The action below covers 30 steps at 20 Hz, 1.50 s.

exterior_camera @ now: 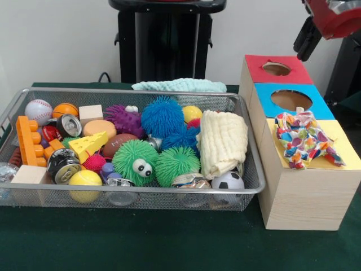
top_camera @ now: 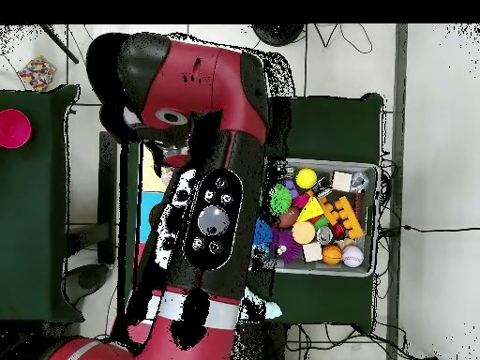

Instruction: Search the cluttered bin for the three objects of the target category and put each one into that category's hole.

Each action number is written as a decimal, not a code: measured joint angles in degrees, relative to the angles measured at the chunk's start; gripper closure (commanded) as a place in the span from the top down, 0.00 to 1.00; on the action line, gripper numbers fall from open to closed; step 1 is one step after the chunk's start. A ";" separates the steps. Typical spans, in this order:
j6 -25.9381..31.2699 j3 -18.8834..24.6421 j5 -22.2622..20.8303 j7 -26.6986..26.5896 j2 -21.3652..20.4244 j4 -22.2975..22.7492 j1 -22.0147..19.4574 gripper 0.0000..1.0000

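Note:
The wire mesh bin (exterior_camera: 256,186) holds a folded cream cloth (exterior_camera: 224,142) at its right end. A pale mint cloth (exterior_camera: 180,85) lies at the bin's back rim. The white polka-dot cloth (exterior_camera: 304,138) lies spread on the yellow top (exterior_camera: 347,149) of the wooden box and hides the hole there. My arm's red end shows at the top right, and the black gripper part (exterior_camera: 307,38) hangs high above the box, apart from the cloth. In the overhead view the arm (top_camera: 211,187) covers the box, and the bin (top_camera: 367,171) shows to its right.
The bin also holds puffer balls (exterior_camera: 162,116), a green one with eyes (exterior_camera: 135,161), cans, toy balls, a cheese wedge (exterior_camera: 89,145) and orange bricks (exterior_camera: 25,138). The box has a blue-topped hole (exterior_camera: 291,100) and a red-topped hole (exterior_camera: 276,69). The pedestal (exterior_camera: 166,42) stands behind.

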 measured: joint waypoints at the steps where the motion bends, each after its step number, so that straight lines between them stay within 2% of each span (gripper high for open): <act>1: 0.00 0.00 0.00 0.00 -0.12 0.01 0.00 0.00; 9: -0.81 0.05 0.34 0.00 -0.35 0.25 0.01 0.00; 14: -4.57 0.23 1.25 0.00 -0.36 1.63 0.15 0.00; 22: -16.05 0.69 3.29 0.00 -0.21 6.55 1.81 0.00; 30: -20.58 0.89 5.14 0.00 0.09 10.21 3.72 0.00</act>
